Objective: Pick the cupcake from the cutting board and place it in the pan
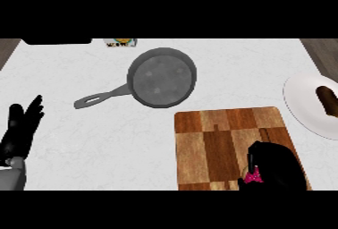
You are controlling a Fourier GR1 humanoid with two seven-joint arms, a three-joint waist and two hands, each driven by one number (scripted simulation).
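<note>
Nearest, at the lower right, one right hand (274, 165) over the near end of one wooden cutting board (218, 143), fingers curled round one cupcake (253, 177), only a pink bit of it visible below the palm. At the left edge, one left hand (20, 127), resting open with fingers straight and pointing up. Farther back on the white worktop (86, 143), one grey pan (162, 77), handle pointing lower left, nothing inside. At the right edge, one white plate (300, 105) carrying one dark brown item (327, 100). Farthest, one small packet (120, 42) by the rear edge.
</note>
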